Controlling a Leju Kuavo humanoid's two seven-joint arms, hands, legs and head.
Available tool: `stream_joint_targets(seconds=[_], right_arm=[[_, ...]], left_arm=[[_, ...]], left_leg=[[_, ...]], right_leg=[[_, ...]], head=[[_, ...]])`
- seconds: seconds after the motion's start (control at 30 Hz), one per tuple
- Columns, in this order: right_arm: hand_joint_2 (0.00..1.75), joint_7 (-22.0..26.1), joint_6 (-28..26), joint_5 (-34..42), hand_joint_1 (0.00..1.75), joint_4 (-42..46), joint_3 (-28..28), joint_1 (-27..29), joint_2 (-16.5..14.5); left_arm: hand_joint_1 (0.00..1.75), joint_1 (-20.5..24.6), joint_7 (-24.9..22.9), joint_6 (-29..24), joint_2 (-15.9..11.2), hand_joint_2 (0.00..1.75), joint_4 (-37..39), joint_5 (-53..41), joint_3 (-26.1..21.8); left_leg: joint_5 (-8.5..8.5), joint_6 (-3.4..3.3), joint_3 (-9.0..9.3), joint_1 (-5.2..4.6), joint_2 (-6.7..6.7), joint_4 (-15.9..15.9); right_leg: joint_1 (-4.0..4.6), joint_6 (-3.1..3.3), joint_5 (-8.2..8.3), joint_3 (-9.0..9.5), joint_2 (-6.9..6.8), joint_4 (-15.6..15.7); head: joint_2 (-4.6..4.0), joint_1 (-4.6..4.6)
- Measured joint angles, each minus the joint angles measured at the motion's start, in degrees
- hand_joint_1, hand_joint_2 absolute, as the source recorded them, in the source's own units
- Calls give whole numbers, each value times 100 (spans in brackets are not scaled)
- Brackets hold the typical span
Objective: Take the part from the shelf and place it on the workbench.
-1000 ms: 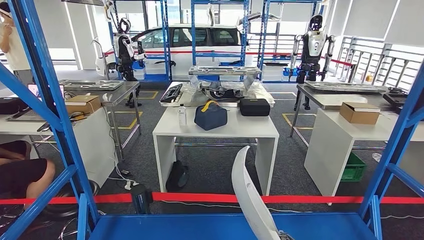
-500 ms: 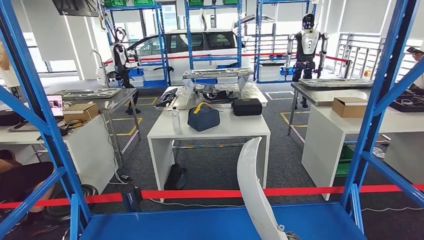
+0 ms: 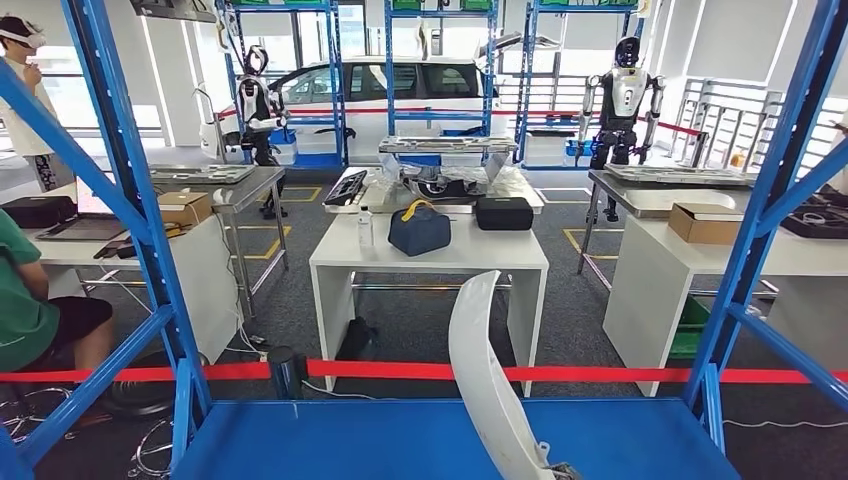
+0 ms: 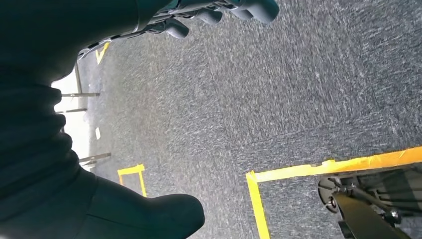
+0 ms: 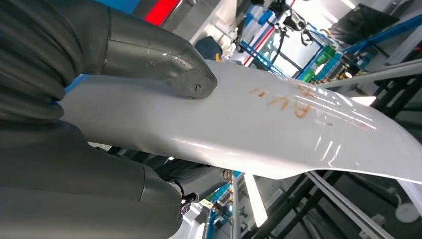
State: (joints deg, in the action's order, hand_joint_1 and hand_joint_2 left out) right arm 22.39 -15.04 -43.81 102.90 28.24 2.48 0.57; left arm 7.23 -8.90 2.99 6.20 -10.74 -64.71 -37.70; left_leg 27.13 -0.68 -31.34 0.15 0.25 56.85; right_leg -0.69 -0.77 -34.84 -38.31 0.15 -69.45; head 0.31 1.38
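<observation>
White curved part (image 3: pixel 485 375) stands upright over the blue shelf (image 3: pixel 400 450) in the head view, rising in front of the red tape (image 3: pixel 600 374) and the white desk (image 3: pixel 430 255). The right hand (image 5: pixel 99 114) holds it: the thumb presses on one face and the darker fingers (image 5: pixel 194 177) wrap under the other. The left hand (image 4: pixel 99 99) hangs over grey carpet (image 4: pixel 278 99) with yellow floor marking (image 4: pixel 328 165), its fingers (image 4: pixel 219 12) curled with nothing in them. A dark blue bag (image 3: pixel 420 230) sits on the desk.

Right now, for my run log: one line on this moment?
stage: carrying | right hand: grips white part | left hand: holds nothing | blue shelf: below part
</observation>
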Motion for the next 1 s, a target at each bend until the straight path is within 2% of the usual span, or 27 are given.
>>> stream_joint_targets(seconds=[0.03, 0.07, 0.1, 0.13, 0.17, 0.2, 0.23, 0.27, 0.37, 0.4, 0.43, 0.5, 0.53, 0.57, 0.6, 0.63, 0.67, 0.73, 0.77, 0.8, 0.87, 0.9, 0.93, 1.0], right_arm=[[175, -1, 0, 1, 175, -10, 3, -1, 0], [175, -1, 0, 3, 175, -20, 4, -2, 0], [175, 1, 2, 10, 175, -28, 5, -5, 0], [175, 9, 9, 29, 175, -33, 8, -13, 0], [175, 20, 17, 56, 175, -35, 11, -29, 0], [175, 31, 29, 83, 175, -37, 16, -49, -1], [175, 34, 39, 104, 175, -40, 21, -65, -1], [175, 22, 45, 104, 175, -46, 25, -84, -2], [175, -26, 43, 101, 175, -88, 33, -121, -4], [175, -16, 33, 132, 175, -101, 37, -129, -6], [175, 7, 20, 171, 175, -110, 40, -133, -8], [175, 49, 18, 225, 175, -123, 49, -129, -10], [175, 65, 29, 232, 175, -131, 59, -116, -9], [175, 78, 47, 233, 175, -140, 75, -97, -9], [175, 90, 61, 231, 175, -148, 98, -74, -8], [175, 103, 69, 230, 175, -153, 122, -55, -8], [175, 116, 77, 226, 175, -155, 145, -42, -8], [175, 143, 87, 219, 175, -155, 173, -34, -9], [175, 159, 96, 217, 175, -155, 183, -33, -8], [175, 175, 107, 218, 175, -155, 193, -28, -8], [175, 204, 129, 226, 175, -155, 214, 7, -1], [175, 215, 132, 228, 175, -155, 220, 41, 9], [175, 225, 131, 225, 175, -155, 223, 78, 21], [175, 241, 124, 206, 175, -156, 232, 135, 49]], left_arm=[[0, 1, 1, 0, 1, 175, -1, 2, 0], [0, 0, 1, 0, 1, 175, 0, 3, 0], [0, -1, 3, 0, 2, 175, 1, 3, 0], [0, 0, 11, 0, 3, 175, 1, 3, 0], [0, 4, 24, 0, 4, 175, 0, 3, 0], [0, 8, 43, 0, 7, 175, -1, 2, 0], [0, 14, 64, 0, 10, 175, -2, -2, 0], [0, 22, 81, 1, 15, 175, -3, -9, 0], [0, 44, 103, 6, 33, 175, -3, -12, -3], [0, 46, 102, 5, 40, 175, -2, 5, -8], [0, 45, 98, 1, 46, 175, -1, 23, -14], [0, 39, 80, -13, 62, 175, 3, 38, -24], [0, 30, 65, -17, 67, 175, 4, 26, -26], [0, 17, 51, -20, 69, 175, 6, 13, -26], [0, 3, 33, -21, 71, 175, 7, 1, -27], [0, -11, 19, -23, 71, 175, 7, -6, -29], [0, -20, 8, -26, 71, 175, 6, -5, -32], [0, -25, 2, -41, 72, 175, 4, 16, -42], [0, -29, 13, -56, 78, 175, 4, 34, -53], [0, -35, 34, -79, 86, 175, 4, 60, -66], [0, -58, 100, -141, 122, 175, 6, 97, -91], [0, -66, 137, -177, 141, 175, 6, 107, -103], [0, -75, 165, -207, 157, 175, 5, 110, -113], [0, -91, 205, -240, 184, 175, 3, 109, -126]], left_leg=[[-46, -2, -85, -3, 7, 23], [-89, 1, -173, -4, 13, 54], [-129, 9, -261, -3, 18, 90], [-166, 23, -349, -1, 20, 132], [-200, 44, -428, 1, 20, 181], [-231, 72, -497, -3, 19, 227], [-263, 104, -538, -8, 17, 257], [-297, 139, -561, -10, 14, 274], [-379, 250, -595, 1, 2, 256], [-274, 282, -633, 8, -4, 319], [-67, 310, -692, 16, -10, 480], [511, 360, -842, 35, -15, 1100], [698, 381, -891, 42, -14, 1441], [757, 395, -887, 46, -15, 1685], [691, 400, -806, 49, -14, 1759], [546, 398, -626, 52, -15, 1619], [407, 388, -358, 55, -16, 1302], [378, 346, 229, 38, -36, 484], [424, 315, 388, 24, -47, 211], [468, 276, 447, 6, -56, 78], [397, 176, 362, 2, -43, 60], [344, 112, 314, 7, -28, 56], [284, 54, 256, 15, -12, 47], [151, -22, 107, 6, 10, 48]], right_leg=[[-2, -14, -142, -75, 0, -316], [-2, -23, -163, -79, 0, -488], [-4, -26, -67, 18, -1, -460], [-7, -23, 93, 220, -2, -230], [-9, -13, 200, 490, -4, 150], [2, 6, 247, 746, -4, 535], [15, 37, 253, 918, -1, 818], [28, 71, 214, 995, 4, 980], [32, 195, 311, 911, 3, 1046], [22, 242, 377, 866, -6, 1065], [7, 279, 449, 809, -15, 1083], [0, 315, 578, 662, -20, 1083], [1, 310, 640, 584, -21, 1076], [1, 301, 700, 505, -23, 1067], [0, 288, 756, 428, -24, 1054], [-3, 271, 808, 355, -25, 1038], [-7, 250, 855, 288, -26, 1021], [-4, 188, 943, 191, -26, 994], [-1, 152, 986, 174, -29, 992], [-1, 115, 1034, 167, -31, 1003], [-8, 44, 1102, 161, -30, 1022], [-13, 15, 1034, 130, -24, 979], [-16, -8, 871, 79, -19, 862], [-18, -36, 285, -90, -13, 289]], head=[[0, 1], [0, 0], [0, 1], [0, 1], [0, 1], [0, 0], [0, -4], [0, -9], [-2, -20], [-2, -23], [-3, -27], [-2, -34], [-2, -38], [-2, -39], [-2, -41], [-2, -42], [-2, -43], [-1, -47], [-1, -49], [-1, -50], [-2, -53], [-2, -52], [-3, -51], [-4, -44]])
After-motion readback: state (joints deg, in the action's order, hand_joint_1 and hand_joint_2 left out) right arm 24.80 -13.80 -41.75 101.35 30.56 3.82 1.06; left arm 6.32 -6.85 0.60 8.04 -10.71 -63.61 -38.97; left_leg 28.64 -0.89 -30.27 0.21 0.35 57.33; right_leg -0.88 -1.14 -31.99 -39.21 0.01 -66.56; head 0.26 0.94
